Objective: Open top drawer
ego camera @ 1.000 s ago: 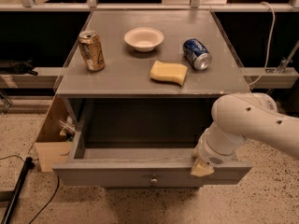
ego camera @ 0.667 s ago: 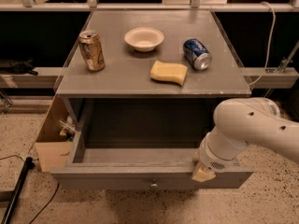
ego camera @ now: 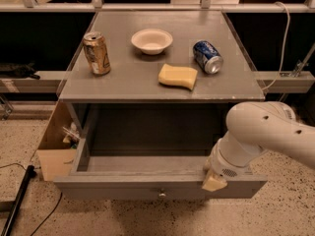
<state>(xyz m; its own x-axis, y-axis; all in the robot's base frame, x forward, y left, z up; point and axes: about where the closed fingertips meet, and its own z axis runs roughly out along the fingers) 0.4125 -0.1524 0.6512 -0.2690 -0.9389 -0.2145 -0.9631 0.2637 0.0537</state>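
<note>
The top drawer (ego camera: pixel 123 187) is a wide grey wooden drawer under the grey table top (ego camera: pixel 128 80). It stands pulled far out toward the camera, and its inside looks empty. Its small round metal knob (ego camera: pixel 161 194) sits at the centre of the flat front panel. My gripper (ego camera: pixel 215 181) is at the end of the white arm (ego camera: pixel 266 132). It rests at the top edge of the drawer front, right of the knob. The other drawers are out of view.
On the table top stand a gold can (ego camera: pixel 97 53) and a white bowl (ego camera: pixel 152 41), with a blue can (ego camera: pixel 207 56) on its side and a yellow sponge (ego camera: pixel 177 76). An open cardboard box (ego camera: pixel 54 154) sits left of the drawer. A black pole (ego camera: pixel 17 200) lies on the floor.
The drawer has slid a little further out toward the camera. My arm and gripper have moved with its front edge.
</note>
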